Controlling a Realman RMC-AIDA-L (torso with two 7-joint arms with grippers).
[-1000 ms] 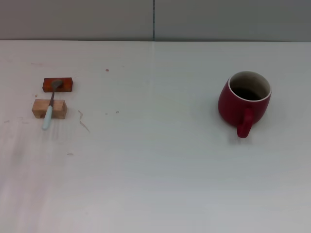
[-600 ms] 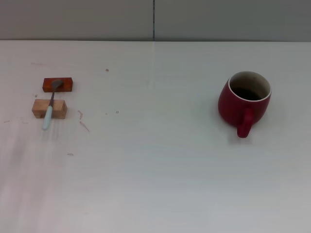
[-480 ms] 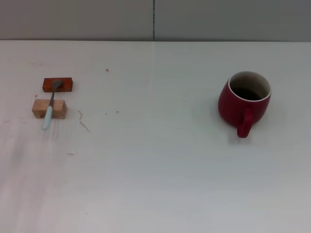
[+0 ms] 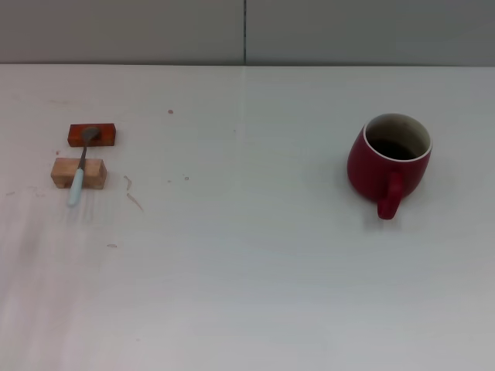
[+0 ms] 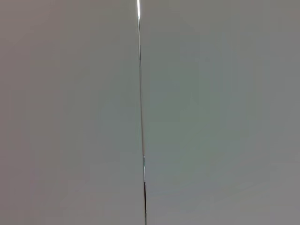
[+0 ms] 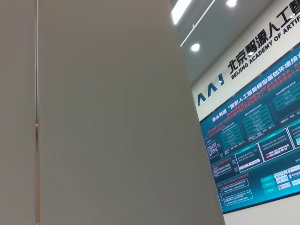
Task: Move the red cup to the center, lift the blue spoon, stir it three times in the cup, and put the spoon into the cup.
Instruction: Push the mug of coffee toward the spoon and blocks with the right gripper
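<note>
Neither arm nor its jaws appear in any view, so whether the left or right jaws are released or clenched cannot be told. The left wrist view shows only a grey wall panel [image 5: 211, 117] with a thin vertical seam. The right wrist view shows a similar grey panel, and past its edge a ceiling with lights and a blue-green display board [image 6: 255, 145] with white lettering.

Head view, counter [image 4: 247, 270]: white surface, a few small marks and scuffs on the robot's left half.

The red cup [image 4: 388, 164] stands upright on the robot's right side of the counter, not at the center. Handle points toward the robot. Pale rim, dark interior.

The blue spoon [image 4: 80, 170] lies far on the robot's left, well apart from the cup. Its grey bowl rests on an orange-red block [image 4: 91, 135], and its pale blue handle crosses a tan wooden block [image 4: 78, 172] set just nearer the robot, the handle's end reaching past that block toward the robot. The two blocks sit close together but apart.
</note>
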